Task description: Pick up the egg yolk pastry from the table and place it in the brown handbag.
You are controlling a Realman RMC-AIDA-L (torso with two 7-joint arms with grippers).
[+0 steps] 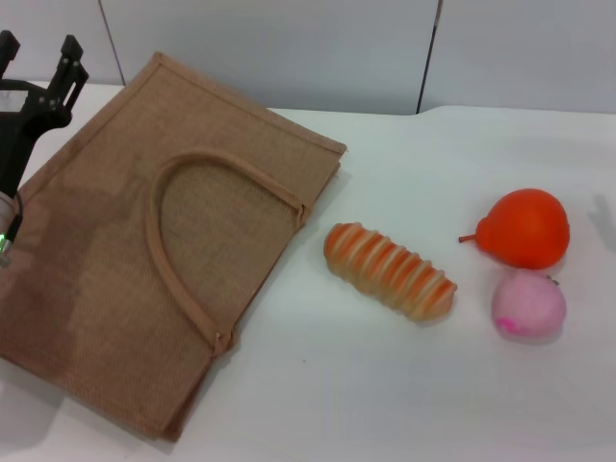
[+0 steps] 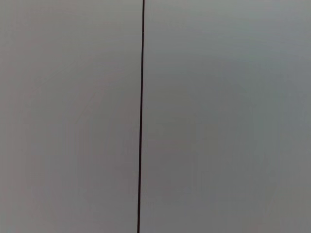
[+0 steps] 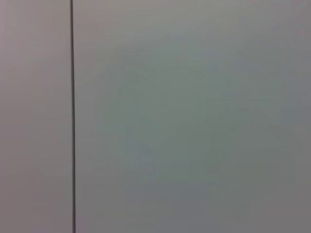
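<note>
While lying flat on the white worktop [image 1: 318, 404], brown handbag [image 1: 106, 279] running long axis from near left to far right; left claw [image 1: 38, 60] hovering beside, fingers apart.

Cloth, matt skins and a smooth worktop before me

The brown handbag [image 1: 115, 260] is coarse woven jute, rough and matt; my left pincer [image 1: 37, 69] looks like black hard plastic or metal; the worktop [image 1: 385, 385] is smooth white, faintly glossy.

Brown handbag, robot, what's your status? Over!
Left gripper open, by brown handbag; right gripper unseen. Egg yolk pastry not visible. Striped bread, pear, pink ball on table.
</note>
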